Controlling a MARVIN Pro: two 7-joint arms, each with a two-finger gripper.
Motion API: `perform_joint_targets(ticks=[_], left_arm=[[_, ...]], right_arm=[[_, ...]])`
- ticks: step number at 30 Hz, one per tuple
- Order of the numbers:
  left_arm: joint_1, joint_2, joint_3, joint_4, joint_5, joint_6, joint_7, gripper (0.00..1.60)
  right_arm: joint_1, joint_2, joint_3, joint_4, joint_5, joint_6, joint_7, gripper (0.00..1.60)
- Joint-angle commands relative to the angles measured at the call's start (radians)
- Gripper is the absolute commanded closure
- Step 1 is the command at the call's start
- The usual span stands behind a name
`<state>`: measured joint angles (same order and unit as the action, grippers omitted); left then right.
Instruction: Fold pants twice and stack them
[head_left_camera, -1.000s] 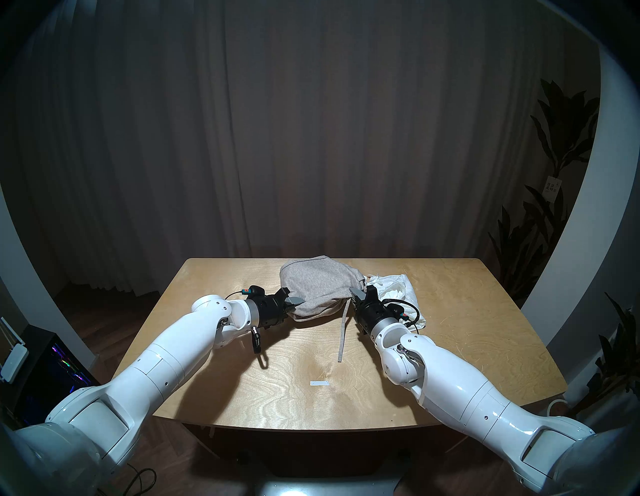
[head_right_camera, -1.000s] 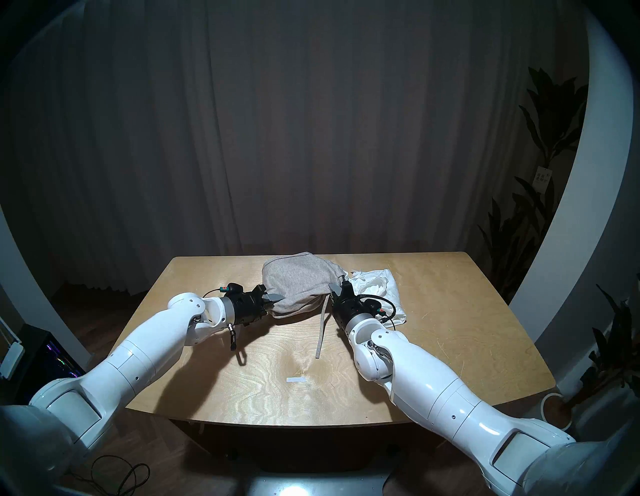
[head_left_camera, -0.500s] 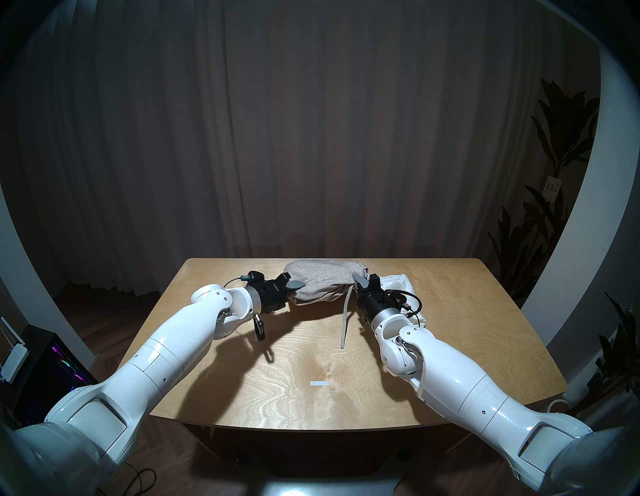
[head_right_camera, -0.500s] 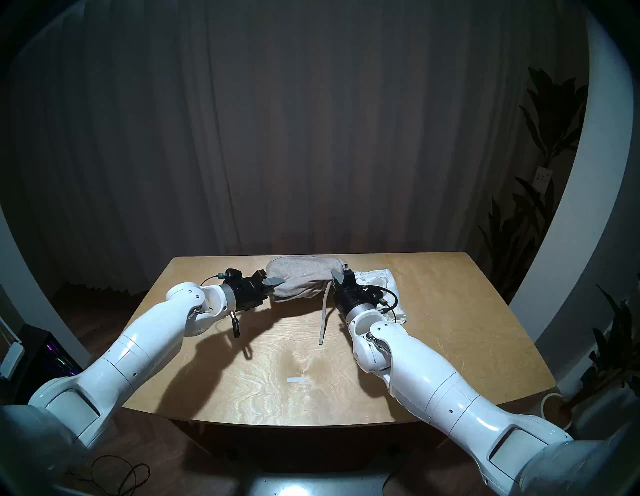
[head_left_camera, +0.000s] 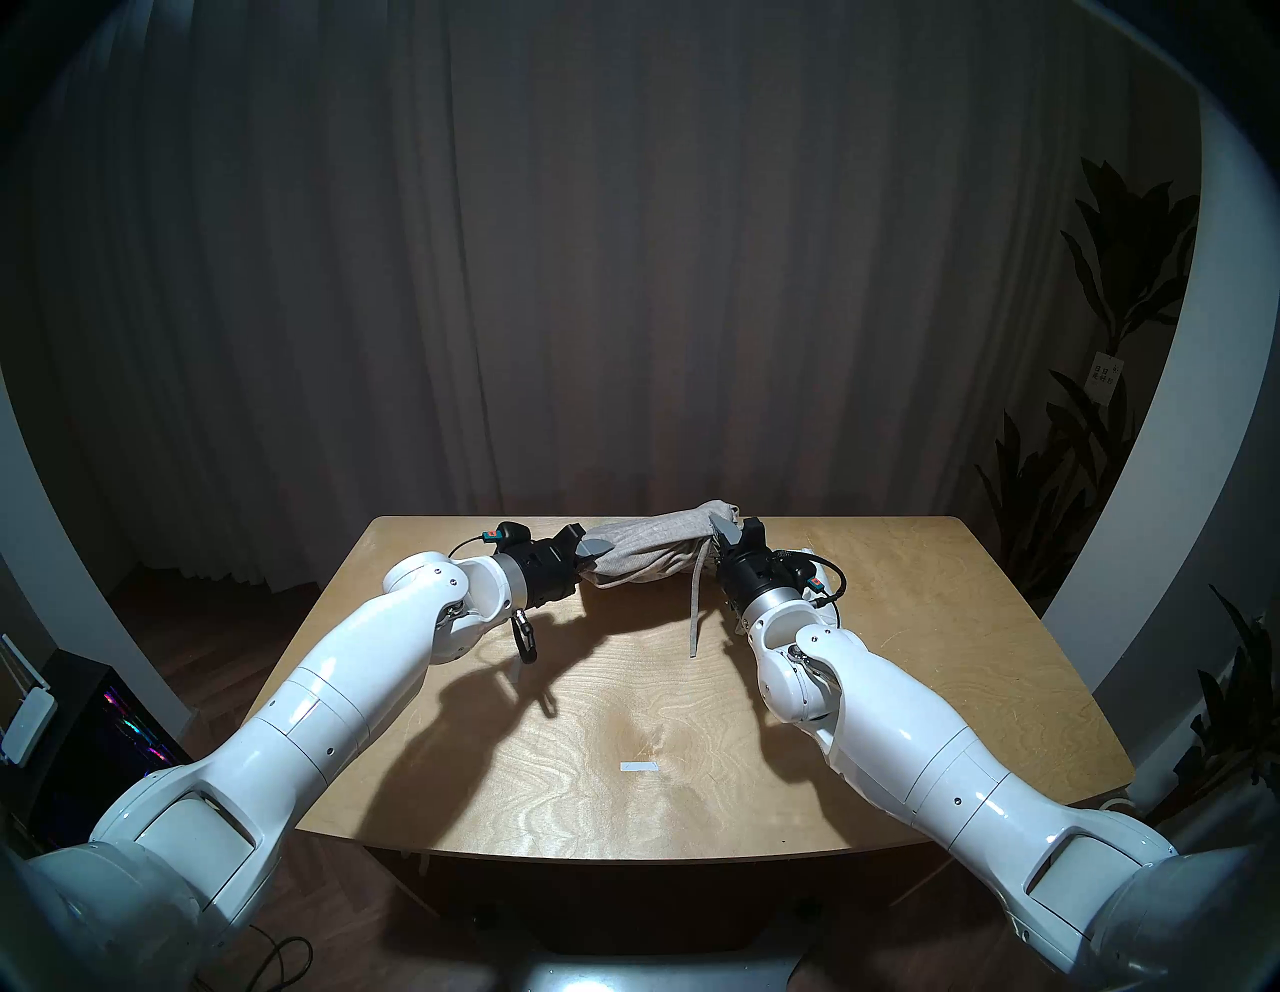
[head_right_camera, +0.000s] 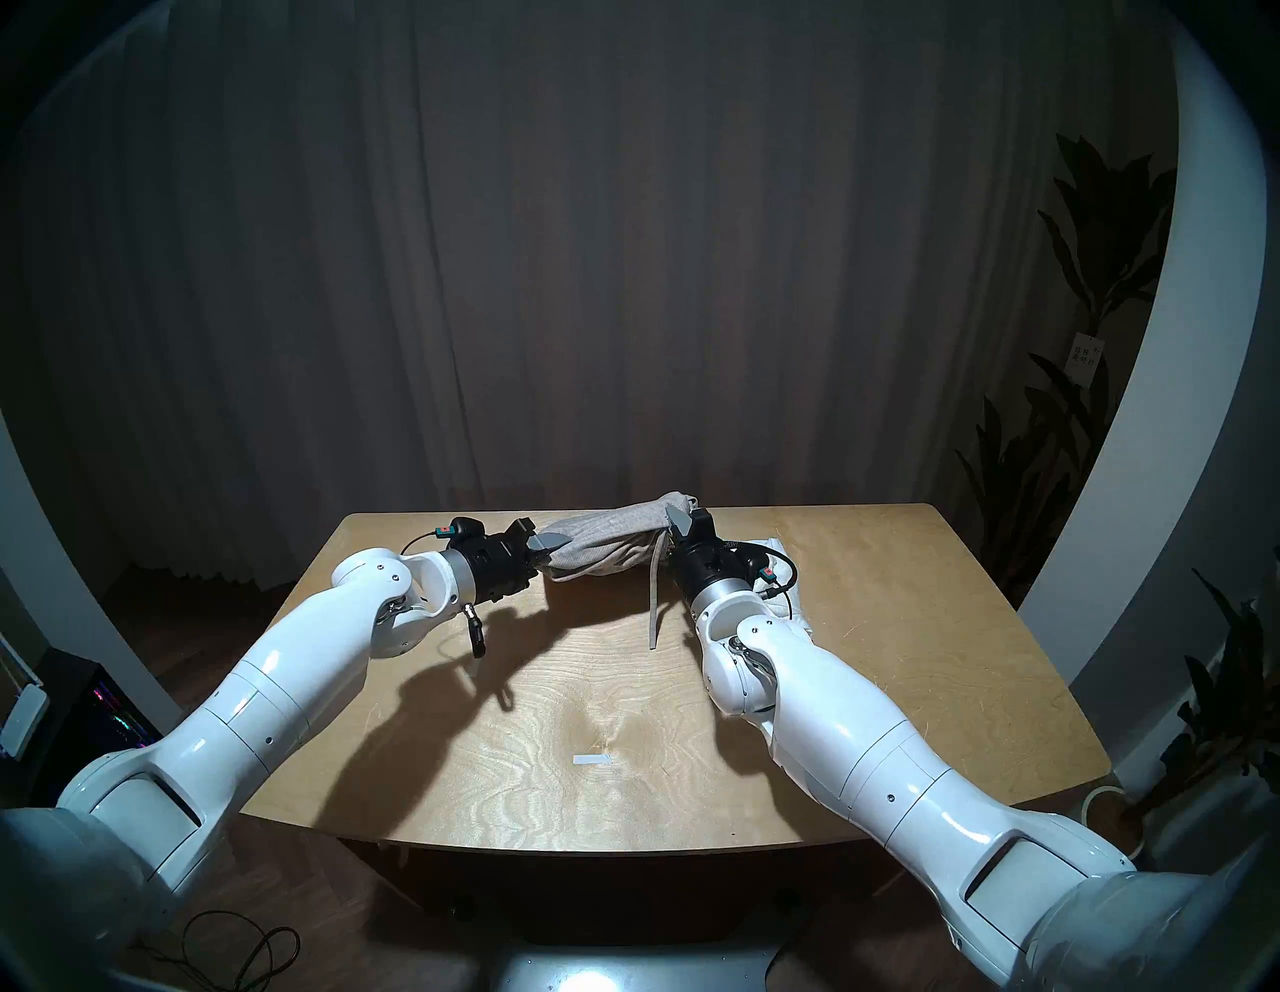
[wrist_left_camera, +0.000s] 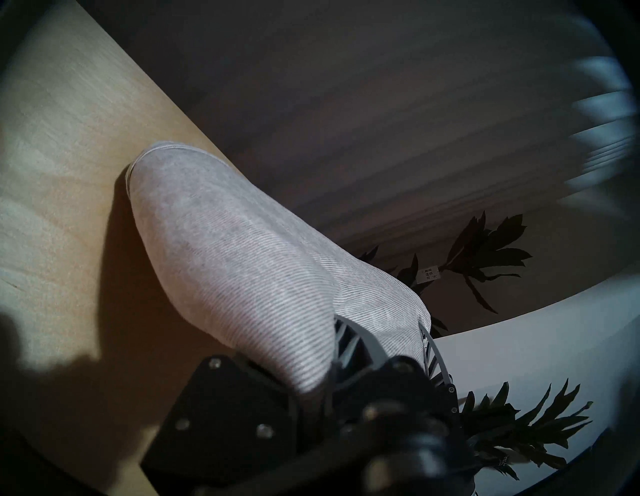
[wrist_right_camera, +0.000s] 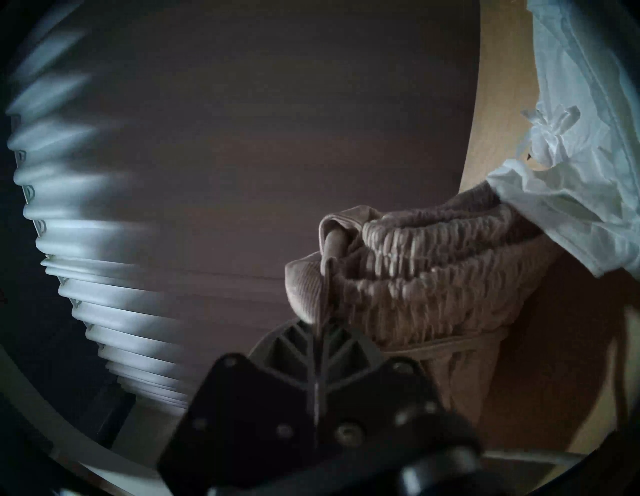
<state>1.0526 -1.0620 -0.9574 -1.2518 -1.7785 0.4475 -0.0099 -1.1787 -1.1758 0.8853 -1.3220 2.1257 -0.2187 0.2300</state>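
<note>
I have the grey pants (head_left_camera: 654, 554) pinched at both ends near the table's (head_left_camera: 900, 623) far edge: left gripper (head_left_camera: 597, 551) clamped on the leg end, right gripper (head_left_camera: 720, 537) on the waistband, drawstring (head_left_camera: 695, 609) dangling. White shorts (wrist_right_camera: 581, 166) lie toward the far right corner.

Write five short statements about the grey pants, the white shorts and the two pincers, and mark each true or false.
1. Both pincers are shut on the grey pants. True: the left pincer grips one end, the right pincer the waistband end.
2. The white shorts hang from the right pincer. False: they lie on the table beside it.
3. A drawstring dangles from the pants toward the table. True.
4. The pants lie flat, fully spread out. False: they are bunched and held up between the pincers.
5. The shorts are stacked on the pants. False: they lie apart, unstacked.
</note>
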Motion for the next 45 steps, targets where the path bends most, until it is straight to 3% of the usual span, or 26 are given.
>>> perform_joint_targets(ticks=[1, 24, 45], left_arm=[[-0.08, -0.02, -0.027, 0.016, 0.012, -0.028, 0.011, 1.6], [-0.206, -0.087, -0.033, 0.093, 0.073, -0.036, 0.025, 1.6], [-0.335, -0.209, 0.01, 0.255, 0.136, -0.027, -0.014, 1.6]], right_arm=[[0.069, 0.0, 0.051, 0.005, -0.002, -0.016, 0.034, 1.6], [0.221, -0.046, 0.098, 0.118, -0.019, -0.003, 0.03, 1.6], [0.312, -0.038, 0.152, 0.268, -0.021, 0.034, 0.061, 1.6]])
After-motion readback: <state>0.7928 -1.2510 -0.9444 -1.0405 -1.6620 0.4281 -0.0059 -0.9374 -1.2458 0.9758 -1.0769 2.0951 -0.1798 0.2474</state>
